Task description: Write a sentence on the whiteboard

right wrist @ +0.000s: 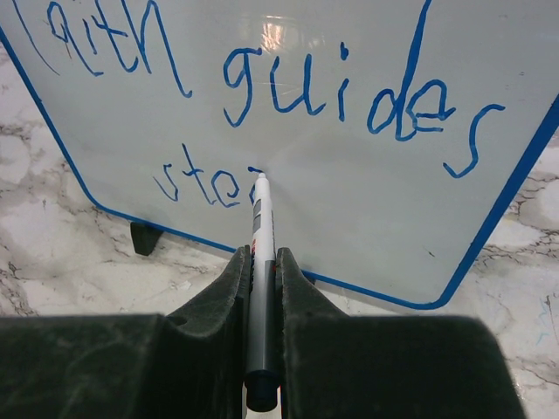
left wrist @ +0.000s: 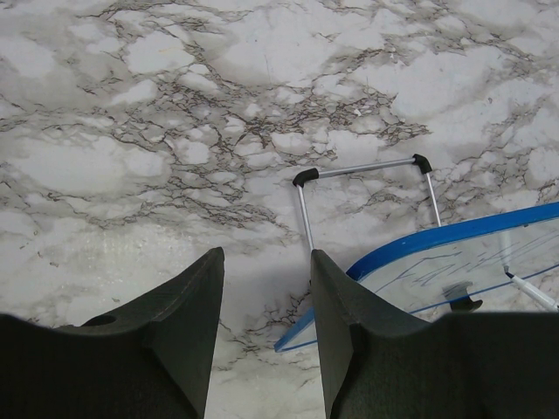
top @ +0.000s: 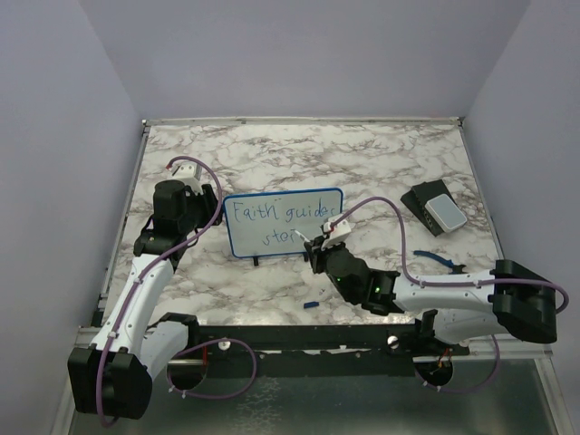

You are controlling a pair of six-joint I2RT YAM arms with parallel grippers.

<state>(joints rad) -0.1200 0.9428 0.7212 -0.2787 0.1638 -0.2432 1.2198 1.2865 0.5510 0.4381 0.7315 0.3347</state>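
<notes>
The whiteboard [top: 283,222] stands upright at the table's middle on its black feet. Blue writing [top: 276,215] reads "Faith guides" over "ste". In the right wrist view the board [right wrist: 349,201] fills the frame. My right gripper [right wrist: 260,255] is shut on a white marker [right wrist: 259,209], whose tip touches the board just right of "ste" [right wrist: 196,183]. It shows in the top view [top: 317,243] at the board's lower right. My left gripper [left wrist: 266,257] is open beside the board's left end [left wrist: 454,262], with the blue corner showing between its fingers. It shows in the top view [top: 213,210].
A dark block with a pale grey pad [top: 439,210] lies at the right. A small blue cap [top: 311,304] lies near the front edge. A thin blue thing [top: 433,258] lies by the right arm. The board's wire stand [left wrist: 367,170] juts out behind it.
</notes>
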